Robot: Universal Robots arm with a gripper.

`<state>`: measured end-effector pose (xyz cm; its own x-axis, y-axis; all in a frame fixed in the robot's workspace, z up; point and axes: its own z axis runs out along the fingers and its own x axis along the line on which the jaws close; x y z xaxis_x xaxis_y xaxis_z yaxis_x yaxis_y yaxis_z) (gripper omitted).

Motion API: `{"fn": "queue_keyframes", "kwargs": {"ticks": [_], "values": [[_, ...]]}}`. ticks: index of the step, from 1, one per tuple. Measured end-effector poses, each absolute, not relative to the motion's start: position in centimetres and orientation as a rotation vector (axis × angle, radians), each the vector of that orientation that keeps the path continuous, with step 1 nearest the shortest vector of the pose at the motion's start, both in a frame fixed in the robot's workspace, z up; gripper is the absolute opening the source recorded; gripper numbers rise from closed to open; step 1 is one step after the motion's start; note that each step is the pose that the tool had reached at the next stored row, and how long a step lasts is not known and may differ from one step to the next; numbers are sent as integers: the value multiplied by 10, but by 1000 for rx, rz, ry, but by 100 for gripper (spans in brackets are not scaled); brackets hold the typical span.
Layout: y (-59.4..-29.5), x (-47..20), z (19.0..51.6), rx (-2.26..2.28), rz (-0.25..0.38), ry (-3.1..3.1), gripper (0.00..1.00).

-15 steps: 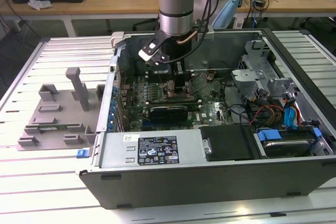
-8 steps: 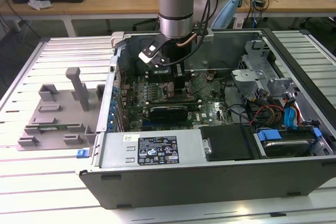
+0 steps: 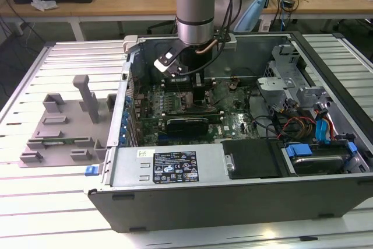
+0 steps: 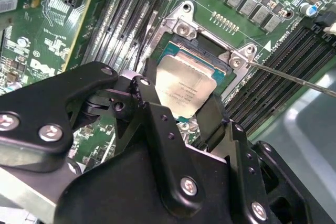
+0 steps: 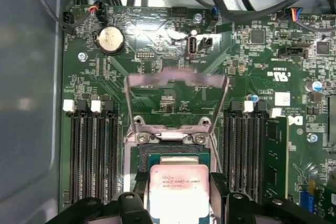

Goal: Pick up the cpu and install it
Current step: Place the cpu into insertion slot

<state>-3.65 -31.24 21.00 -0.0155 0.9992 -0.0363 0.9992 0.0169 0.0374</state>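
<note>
Black gripper (image 4: 181, 100) fingers (image 4: 157, 119) are seen closest, and the cpu (image 4: 185, 83) is held between them, with the jaws closed on its two opposite edges. The cpu is a small flat square with a shiny silver-grey top, some tiny print on it, and a thin green edge around the metal. It is held right over the socket (image 4: 181, 24), whose metal frame (image 5: 178, 80) is flipped up. It may be touching the socket, but that cannot be told for sure. All of this is found on the green motherboard (image 5: 157, 61) inside the computer case (image 3: 233, 190).
</note>
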Motion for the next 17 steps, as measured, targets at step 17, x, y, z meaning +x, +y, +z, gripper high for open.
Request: {"fn": "queue_keyframes", "kwargs": {"ticks": [17], "values": [[-309, -37, 199, 2170, 1, 2199, 55]]}}
